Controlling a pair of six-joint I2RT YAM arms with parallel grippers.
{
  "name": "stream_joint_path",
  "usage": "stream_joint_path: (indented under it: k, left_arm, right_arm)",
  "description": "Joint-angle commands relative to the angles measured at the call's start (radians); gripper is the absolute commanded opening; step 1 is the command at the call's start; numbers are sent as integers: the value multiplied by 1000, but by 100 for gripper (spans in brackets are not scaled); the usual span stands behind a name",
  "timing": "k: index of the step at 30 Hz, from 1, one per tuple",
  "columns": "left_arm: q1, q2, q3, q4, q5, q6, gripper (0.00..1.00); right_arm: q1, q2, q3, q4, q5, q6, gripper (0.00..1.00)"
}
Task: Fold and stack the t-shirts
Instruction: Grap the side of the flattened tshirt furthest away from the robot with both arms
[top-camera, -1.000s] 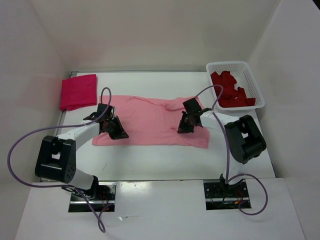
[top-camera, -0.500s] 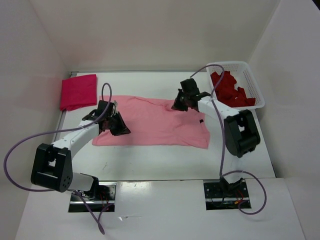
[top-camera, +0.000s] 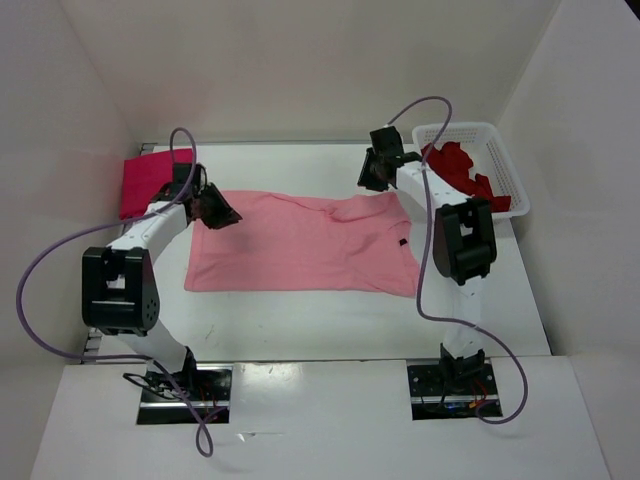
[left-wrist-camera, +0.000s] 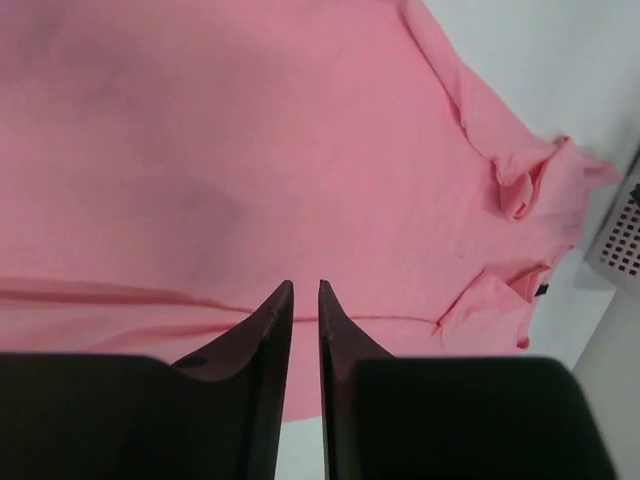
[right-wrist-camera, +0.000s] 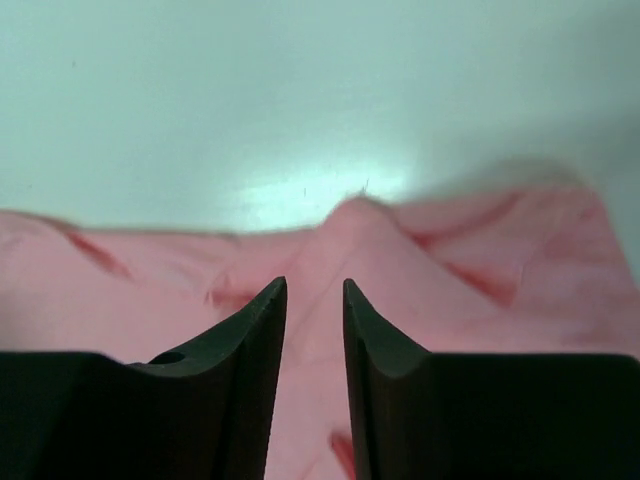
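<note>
Shirts: light pink t-shirt (top-camera: 300, 245) flat in the middle of the table (top-camera: 300, 320), magenta t-shirt (top-camera: 148, 182) (folded) far left, dark red t-shirt (top-camera: 458, 176) in the basket (top-camera: 507, 160) far right. Left gripper (left-wrist-camera: 305, 286) and right gripper (right-wrist-camera: 315, 284) hang at the pink one's far corners, jaws a little apart, empty.

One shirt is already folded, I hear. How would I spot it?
Look at the white table and go to its far left corner. There lies a bright magenta-pink cloth t-shirt, folded into a compact rectangle. The light pink t-shirt beside it is spread flat, and the dark red one is crumpled in the white perforated plastic basket.
</note>
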Motion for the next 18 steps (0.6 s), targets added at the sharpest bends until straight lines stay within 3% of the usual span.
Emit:
stream_joint_path:
  k: [1,7,18]
  left_arm:
    - [27,55,79,27,-2,-4,24]
    - [73,187,177,8,-24,-4,27]
    - [82,264,196,30,-33,-4,28]
  right_arm:
    - [-1,115,179,-92,60,-95,36]
    - [-1,259,325,-155,59,-143,49]
    - [9,350,399,-195,34,-152,49]
